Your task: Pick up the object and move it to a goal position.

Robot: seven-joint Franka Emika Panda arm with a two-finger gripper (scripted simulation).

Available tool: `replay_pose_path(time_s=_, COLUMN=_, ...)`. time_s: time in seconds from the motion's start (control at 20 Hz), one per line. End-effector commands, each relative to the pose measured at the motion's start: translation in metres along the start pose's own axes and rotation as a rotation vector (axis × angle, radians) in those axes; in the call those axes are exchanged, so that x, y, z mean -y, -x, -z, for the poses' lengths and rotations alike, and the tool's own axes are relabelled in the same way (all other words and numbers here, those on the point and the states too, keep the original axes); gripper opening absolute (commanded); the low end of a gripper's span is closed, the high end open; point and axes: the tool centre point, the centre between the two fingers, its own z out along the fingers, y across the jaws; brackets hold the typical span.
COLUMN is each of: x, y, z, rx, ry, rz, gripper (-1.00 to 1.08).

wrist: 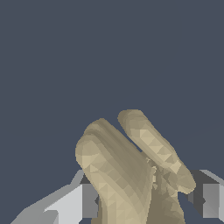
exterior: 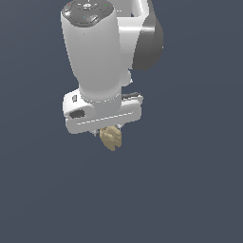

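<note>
Exterior: object [exterior: 111, 137] hangs directly under tool [exterior: 108, 133], fingers mostly hidden. Tan, lumpy, faceted; likely light, rigid.

Wrist: tool [wrist: 146, 201] clamped on object [wrist: 127, 170], pads [wrist: 89, 200] at both flanks. Lobed, uneven surface could pivot; best hold across narrow lower waist.

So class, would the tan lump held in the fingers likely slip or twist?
The lump looks rigid and faceted, so probably no flopping. Its ridged, uneven sides may give the fingers patchy contact, so it might pivot slightly. It looks light.
</note>
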Motion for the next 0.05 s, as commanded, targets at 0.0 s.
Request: replay_pose_path(time_s=0.0, x=0.0002, y=-0.0002, z=-0.0008, rx=0.000, ry=0.000, rz=0.000, gripper=-1.00)
